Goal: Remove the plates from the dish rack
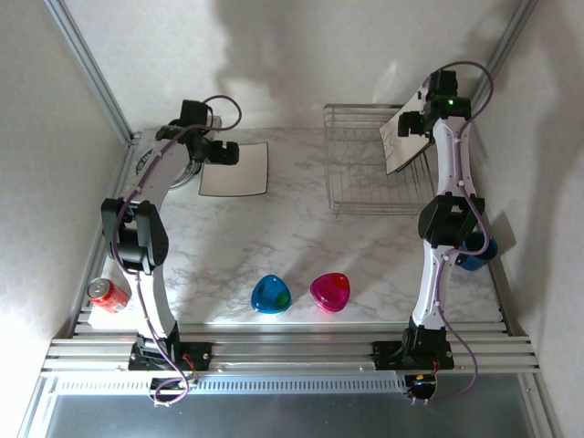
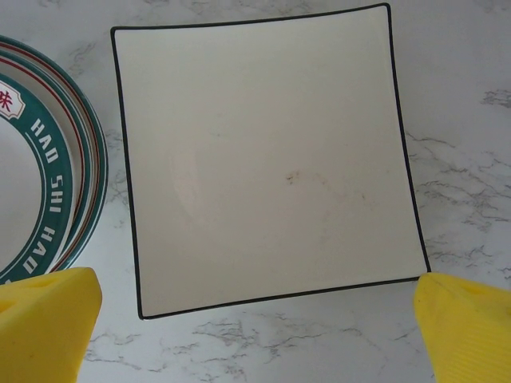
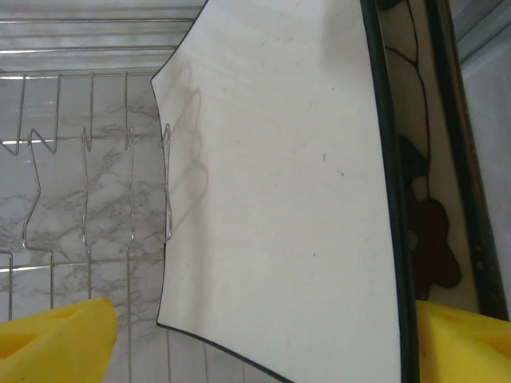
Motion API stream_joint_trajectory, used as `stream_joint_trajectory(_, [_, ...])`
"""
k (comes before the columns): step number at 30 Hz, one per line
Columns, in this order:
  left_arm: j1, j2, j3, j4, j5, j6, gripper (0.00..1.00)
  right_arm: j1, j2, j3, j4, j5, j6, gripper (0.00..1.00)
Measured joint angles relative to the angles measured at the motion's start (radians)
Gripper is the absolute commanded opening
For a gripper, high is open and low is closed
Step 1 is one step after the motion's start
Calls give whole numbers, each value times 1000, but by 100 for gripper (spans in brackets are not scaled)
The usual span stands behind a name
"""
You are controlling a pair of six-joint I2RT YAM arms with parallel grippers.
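Right hand (image 3: pixel 263 339), upper right in top view: fingers apart, one each side of standing plate (image 3: pixel 279 175) in rack (image 3: pixel 88 183), lined up to pinch and lift. Not clamped.
Left hand (image 2: pixel 255 327), upper left: fingers wide apart over flat plate (image 2: pixel 263 152), already out on surface (image 2: pixel 463 159) beside round plates (image 2: pixel 48 159).

Top view bright and even, slightly soft; a broad grey shadow falls on the back wall (image 1: pixel 274 55), and arm shadows lie on the table (image 1: pixel 274 246). Wrist views are sharp mid-frame, but the yellow fingertips (image 2: pixel 48 327) blur at the bottom edge. Rack wires (image 3: pixel 132 191) cast thin shadows on the plate (image 3: pixel 279 199).
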Motion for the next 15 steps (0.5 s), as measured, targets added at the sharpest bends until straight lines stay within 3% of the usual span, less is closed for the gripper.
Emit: stream_joint_trajectory(15, [4,18,0,2,0,-1,99,-12,24,15,47,-2,26,53])
